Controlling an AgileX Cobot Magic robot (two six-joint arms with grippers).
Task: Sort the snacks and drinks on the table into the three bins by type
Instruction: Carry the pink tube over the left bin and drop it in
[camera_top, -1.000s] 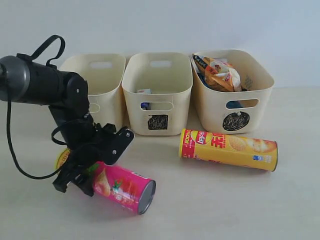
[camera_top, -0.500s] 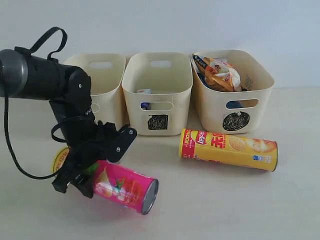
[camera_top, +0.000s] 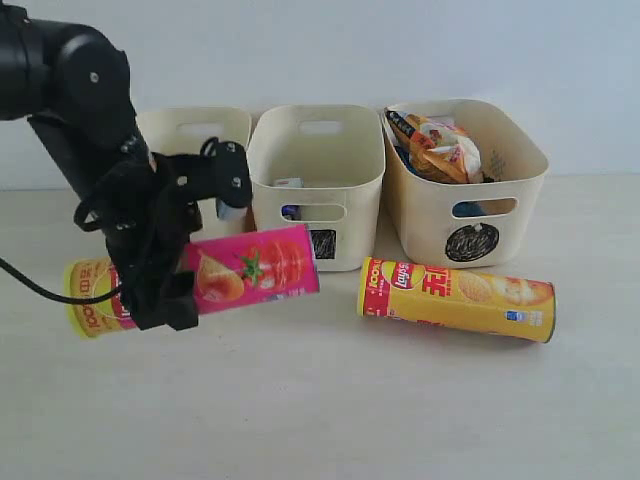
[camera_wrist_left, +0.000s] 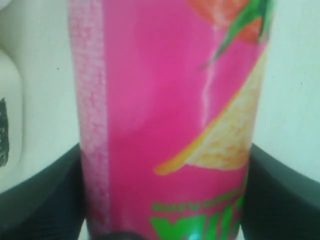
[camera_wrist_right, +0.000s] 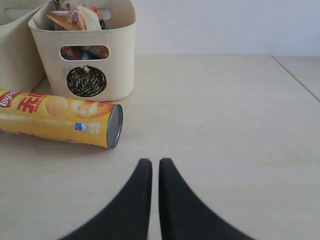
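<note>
Far left, the left end effector (camera_top: 163, 292) is clamped on the pink-magenta chip tube (camera_top: 255, 272). It's held clear of the desk (camera_top: 420, 410), near level, yellow cap end pointing to 9 o'clock, in front of the left bin (camera_top: 215, 125). The middle bin (camera_top: 345, 190) has a square mark and a small white carton (camera_top: 288, 183) peeking out inside. At its 4 o'clock the yellow chip tube (camera_top: 455, 297) lies flat on the desk, at 6 o'clock of the circle bin (camera_top: 510, 200), which has crinkly bags (camera_top: 440, 145) inside. The right end effector (camera_wrist_right: 155, 167) has its fingers together, empty, above the desk.
</note>
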